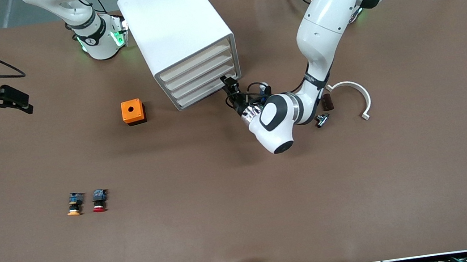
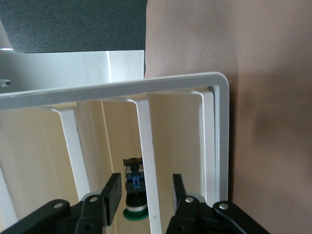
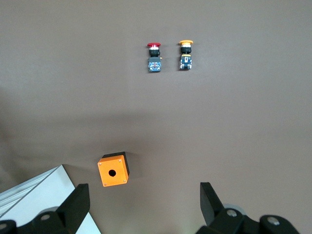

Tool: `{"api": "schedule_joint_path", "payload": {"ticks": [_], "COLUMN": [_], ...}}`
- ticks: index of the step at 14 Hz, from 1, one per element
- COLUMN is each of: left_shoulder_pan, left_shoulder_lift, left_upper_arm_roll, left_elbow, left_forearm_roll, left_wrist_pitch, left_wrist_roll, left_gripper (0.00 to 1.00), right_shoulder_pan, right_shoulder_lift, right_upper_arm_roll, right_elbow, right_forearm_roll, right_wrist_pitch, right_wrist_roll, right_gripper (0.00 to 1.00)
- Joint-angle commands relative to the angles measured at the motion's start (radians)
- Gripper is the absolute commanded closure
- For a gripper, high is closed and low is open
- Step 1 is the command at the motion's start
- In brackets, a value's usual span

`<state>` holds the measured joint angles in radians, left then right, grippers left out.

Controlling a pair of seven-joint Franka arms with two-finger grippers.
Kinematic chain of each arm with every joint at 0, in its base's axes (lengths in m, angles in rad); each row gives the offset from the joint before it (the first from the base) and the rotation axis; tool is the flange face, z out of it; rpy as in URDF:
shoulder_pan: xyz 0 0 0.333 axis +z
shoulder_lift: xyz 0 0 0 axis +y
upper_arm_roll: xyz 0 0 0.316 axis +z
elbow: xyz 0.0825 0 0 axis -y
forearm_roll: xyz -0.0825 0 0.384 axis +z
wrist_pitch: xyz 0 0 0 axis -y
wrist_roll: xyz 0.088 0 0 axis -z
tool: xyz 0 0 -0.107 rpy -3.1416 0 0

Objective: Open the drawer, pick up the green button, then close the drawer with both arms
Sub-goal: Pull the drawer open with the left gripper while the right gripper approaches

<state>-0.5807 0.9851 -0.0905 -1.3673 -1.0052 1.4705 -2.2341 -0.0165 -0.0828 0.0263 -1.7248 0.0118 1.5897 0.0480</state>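
Note:
The white cabinet stands near the robots' end, and its drawers have open fronts and are beige inside. My left gripper is at the lowest drawer's front, at the end toward the left arm. In the left wrist view the gripper is open, with its fingers either side of a white bar of the cabinet's front. The green-capped button lies inside a drawer, between the fingers. My right gripper waits open and empty in the air over the right arm's end of the table; its wrist view shows the red- and yellow-capped buttons, the orange box and a corner of the cabinet.
An orange box with a round hole sits beside the cabinet. A yellow-capped button and a red-capped button lie nearer the front camera. A white curved piece and small parts lie by the left arm.

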Motion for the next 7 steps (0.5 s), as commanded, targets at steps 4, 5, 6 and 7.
{"api": "schedule_joint_path", "payload": {"ticks": [4, 5, 6, 7], "left_shoulder_pan": [-0.042, -0.045, -0.051, -0.056], "left_shoulder_lift": [0.036, 0.037, 0.038, 0.038], "left_upper_arm_roll": [-0.015, -0.017, -0.017, -0.017], "left_elbow": [0.014, 0.014, 0.014, 0.014], "left_forearm_roll": [-0.019, -0.019, -0.019, -0.019], "left_wrist_pitch": [-0.044, -0.044, -0.045, -0.053], "left_wrist_roll": [-0.036, -0.036, -0.035, -0.035], "left_gripper": [0.53, 0.55, 0.59, 0.63], "right_shoulder_pan": [-0.046, -0.043, -0.042, -0.039], "right_shoulder_lift": [0.190, 0.198, 0.198, 0.198], "right_upper_arm_roll": [0.006, 0.006, 0.006, 0.006], "right_elbow": [0.077, 0.079, 0.079, 0.079], "right_forearm_roll": [0.004, -0.010, -0.010, -0.010], "right_wrist_pitch": [-0.003, 0.006, 0.004, 0.003], "right_wrist_roll": [-0.002, -0.002, 0.003, 0.009], "right_gripper": [0.00, 0.00, 0.00, 0.00]}}
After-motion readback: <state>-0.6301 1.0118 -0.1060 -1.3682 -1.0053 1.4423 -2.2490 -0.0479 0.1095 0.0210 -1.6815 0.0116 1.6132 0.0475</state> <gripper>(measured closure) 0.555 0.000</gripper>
